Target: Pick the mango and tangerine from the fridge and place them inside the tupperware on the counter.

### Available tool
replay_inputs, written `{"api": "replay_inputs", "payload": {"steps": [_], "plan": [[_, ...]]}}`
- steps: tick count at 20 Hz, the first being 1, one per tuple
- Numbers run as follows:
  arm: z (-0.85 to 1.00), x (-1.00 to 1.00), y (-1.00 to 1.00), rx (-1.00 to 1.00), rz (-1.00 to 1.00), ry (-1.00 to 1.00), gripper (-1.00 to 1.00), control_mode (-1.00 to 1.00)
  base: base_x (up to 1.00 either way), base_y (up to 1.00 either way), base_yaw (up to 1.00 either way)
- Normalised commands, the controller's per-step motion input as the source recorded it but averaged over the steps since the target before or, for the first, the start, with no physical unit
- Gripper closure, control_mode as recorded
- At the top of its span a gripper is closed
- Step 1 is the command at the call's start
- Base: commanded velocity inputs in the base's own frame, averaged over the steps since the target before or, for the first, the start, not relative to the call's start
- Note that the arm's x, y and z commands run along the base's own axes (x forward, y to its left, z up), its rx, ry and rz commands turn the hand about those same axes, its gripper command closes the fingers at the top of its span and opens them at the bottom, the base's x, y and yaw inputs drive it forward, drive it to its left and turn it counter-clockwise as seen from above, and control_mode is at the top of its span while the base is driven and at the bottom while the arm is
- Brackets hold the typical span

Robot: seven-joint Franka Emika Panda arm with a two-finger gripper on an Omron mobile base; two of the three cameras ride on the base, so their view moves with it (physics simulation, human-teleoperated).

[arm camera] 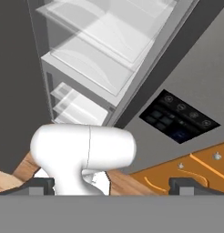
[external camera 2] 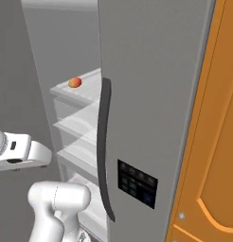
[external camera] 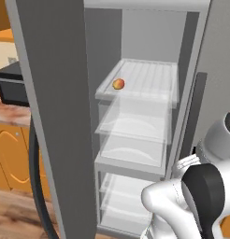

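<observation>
Mango [external camera: 118, 84] on fridge [external camera: 135, 46] shelf — unlabelled.

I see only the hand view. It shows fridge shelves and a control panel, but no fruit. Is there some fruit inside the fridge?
Observer: Yes. A mango lies on the upper shelf, close to the front edge, on the shelf's left side in the left base view.
Operator: Is the way to it blocked by a door?
Observer: No. The left door is swung open, and the mango is in plain sight past its edge.
Operator: What is to the left of the fridge?
Observer: A black microwave stands on the counter, above orange cabinets.
</observation>
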Motion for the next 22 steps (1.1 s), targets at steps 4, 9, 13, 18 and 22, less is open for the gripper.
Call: {"api": "replay_inputs", "payload": {"steps": [4, 9, 13, 18, 22], "plan": [[0.0, 0.0, 0.0, 0.0, 0.0, 0.0, -1.0, 1.0, 0.47, 0.09, 0.0], [0.0, 0.0, 0.0, 0.0, 0.0, 0.0, -1.0, 1.0, 0.33, 0.26, 0.0], [0.0, 0.0, 0.0, 0.0, 0.0, 0.0, -1.0, 1.0, 0.35, 0.36, 0.0], [0.0, 0.0, 0.0, 0.0, 0.0, 0.0, -1.0, 1.0, 0.37, 0.47, -0.1], [0.0, 0.0, 0.0, 0.0, 0.0, 0.0, -1.0, 1.0, 0.36, 0.48, -0.18]]}}
